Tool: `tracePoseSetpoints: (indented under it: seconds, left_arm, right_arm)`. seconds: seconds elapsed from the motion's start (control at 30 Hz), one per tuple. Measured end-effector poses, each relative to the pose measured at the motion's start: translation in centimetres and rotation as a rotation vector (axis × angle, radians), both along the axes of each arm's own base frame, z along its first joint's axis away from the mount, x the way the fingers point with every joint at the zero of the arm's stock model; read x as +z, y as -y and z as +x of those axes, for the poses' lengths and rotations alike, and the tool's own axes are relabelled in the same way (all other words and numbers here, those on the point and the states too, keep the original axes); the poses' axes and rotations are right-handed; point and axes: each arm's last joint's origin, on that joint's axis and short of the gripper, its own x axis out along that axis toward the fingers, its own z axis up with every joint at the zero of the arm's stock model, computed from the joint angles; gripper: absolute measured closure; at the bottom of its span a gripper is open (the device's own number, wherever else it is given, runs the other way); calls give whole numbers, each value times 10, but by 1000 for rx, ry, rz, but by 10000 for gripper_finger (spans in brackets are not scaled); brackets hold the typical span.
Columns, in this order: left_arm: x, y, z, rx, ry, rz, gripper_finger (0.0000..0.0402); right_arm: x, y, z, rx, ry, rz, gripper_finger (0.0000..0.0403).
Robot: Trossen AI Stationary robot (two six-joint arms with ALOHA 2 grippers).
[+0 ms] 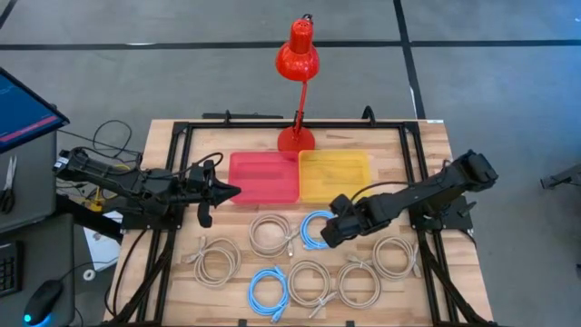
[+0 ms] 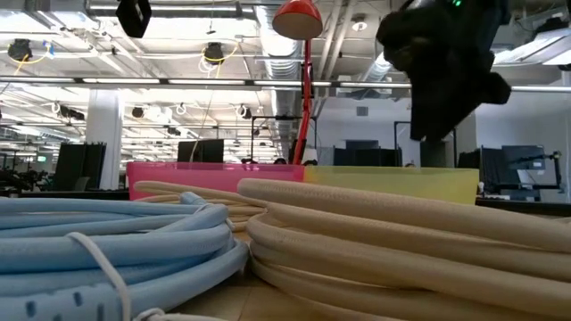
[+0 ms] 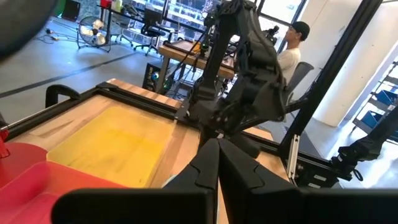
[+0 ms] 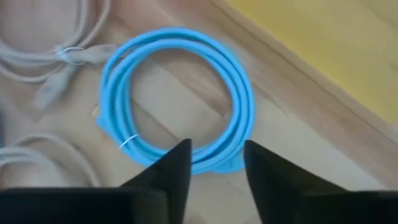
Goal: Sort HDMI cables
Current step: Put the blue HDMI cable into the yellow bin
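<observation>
Seven cable coils lie flat on the wooden table. Five are beige (image 1: 270,233) (image 1: 216,259) (image 1: 309,282) (image 1: 359,283) (image 1: 395,257) and two light blue (image 1: 316,229) (image 1: 269,289). My right gripper (image 1: 329,232) is open and hovers above the right rim of the upper blue coil (image 4: 180,93). In the right wrist view its fingertips (image 4: 216,155) stand on either side of the coil's near strand, above it. My left gripper (image 1: 227,192) is shut and empty, raised by the left edge of the pink tray (image 1: 263,177); its closed fingers also show in the left wrist view (image 3: 217,158).
A yellow tray (image 1: 334,174) stands to the right of the pink one at the table's far side. A red desk lamp (image 1: 297,54) stands on its base (image 1: 295,139) behind both. A black frame (image 1: 182,136) runs around the table. A person (image 3: 292,50) sits beyond the table.
</observation>
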Motion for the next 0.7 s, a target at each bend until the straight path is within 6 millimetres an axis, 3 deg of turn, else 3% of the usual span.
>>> tracePoseSetpoints:
  seconds: [0.13, 0.27, 0.7]
  left_arm:
    - [0, 0, 0, 0, 0, 0, 392]
    - [0, 0, 0, 0, 0, 0, 392]
    - [0, 0, 0, 0, 0, 0, 392]
  right_arm:
    - [-14, 3, 7, -20, -49, -2, 212]
    - [-31, 8, 13, -38, -114, 2, 201]
    - [-62, 7, 24, -40, -178, 4, 261]
